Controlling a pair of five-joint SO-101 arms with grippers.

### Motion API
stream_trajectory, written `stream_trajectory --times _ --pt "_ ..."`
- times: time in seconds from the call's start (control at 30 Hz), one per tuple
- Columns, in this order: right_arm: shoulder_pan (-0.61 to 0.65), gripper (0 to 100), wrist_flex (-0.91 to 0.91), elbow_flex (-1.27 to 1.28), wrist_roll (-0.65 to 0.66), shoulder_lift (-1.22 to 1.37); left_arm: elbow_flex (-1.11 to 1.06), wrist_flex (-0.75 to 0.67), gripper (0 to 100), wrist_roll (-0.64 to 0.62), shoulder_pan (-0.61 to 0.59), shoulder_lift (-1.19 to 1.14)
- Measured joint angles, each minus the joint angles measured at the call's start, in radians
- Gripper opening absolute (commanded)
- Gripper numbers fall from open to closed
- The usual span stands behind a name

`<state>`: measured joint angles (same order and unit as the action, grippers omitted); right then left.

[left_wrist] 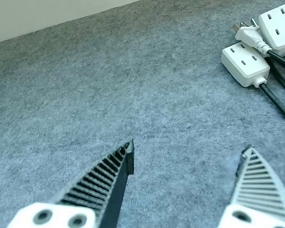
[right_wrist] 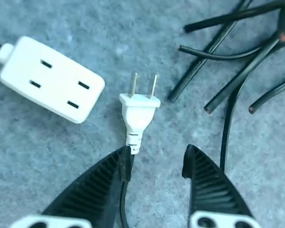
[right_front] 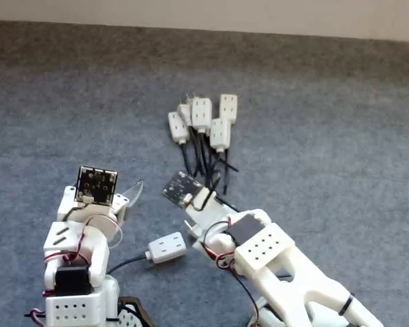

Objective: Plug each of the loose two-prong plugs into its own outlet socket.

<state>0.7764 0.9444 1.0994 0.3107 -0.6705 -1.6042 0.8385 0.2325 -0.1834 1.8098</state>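
Note:
A loose white two-prong plug (right_wrist: 139, 111) lies flat on the grey carpet, prongs pointing away from my right gripper (right_wrist: 156, 159). That gripper is open just behind the plug, and one black fingertip (right_wrist: 125, 160) touches the plug's cord collar. Beside the plug lies a white outlet socket block (right_wrist: 50, 78) on a black cord, also seen between the arms (right_front: 167, 247). My left gripper (left_wrist: 188, 147) is open over bare carpet, holding nothing. Farther off lie several white socket blocks (left_wrist: 244, 64) in a cluster (right_front: 204, 119), with another plug (left_wrist: 247, 32) among them.
Black cords with cut ends (right_wrist: 228, 71) fan out beside the right gripper and run back from the cluster (right_front: 204, 160). Grey carpet (right_front: 327, 136) covers the table, with open room to the left and far right. A pale wall edge (right_front: 259, 17) bounds the back.

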Motion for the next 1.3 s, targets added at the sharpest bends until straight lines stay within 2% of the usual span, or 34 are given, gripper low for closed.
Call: stream_trajectory --times 0.17,0.4,0.7,0.77,0.87,1.13,1.3 --pt "0.0 18.1 -0.028 -0.002 0.0 0.051 0.0 0.0 33 0.0 0.0 0.0" --pt "-0.005 18.1 -0.078 -0.107 0.0 0.336 0.0 0.0 33 0.0 0.0 0.0" --pt "-0.011 17.6 -0.086 -0.178 0.021 0.437 -0.014 -0.005 33 0.0 0.0 0.0" --pt "-0.011 13.8 -0.086 -0.187 0.04 0.457 -0.014 -0.006 33 0.0 0.0 0.0" --pt "-0.017 0.0 -0.086 -0.195 0.044 0.499 -0.015 -0.006 33 0.0 0.0 0.0" --pt "-0.026 0.7 -0.092 -0.21 0.051 0.529 -0.015 -0.006 33 0.0 0.0 0.0" --pt "-0.023 0.6 0.04 -0.241 0.034 0.439 -0.015 -0.006 33 0.0 0.0 0.0"
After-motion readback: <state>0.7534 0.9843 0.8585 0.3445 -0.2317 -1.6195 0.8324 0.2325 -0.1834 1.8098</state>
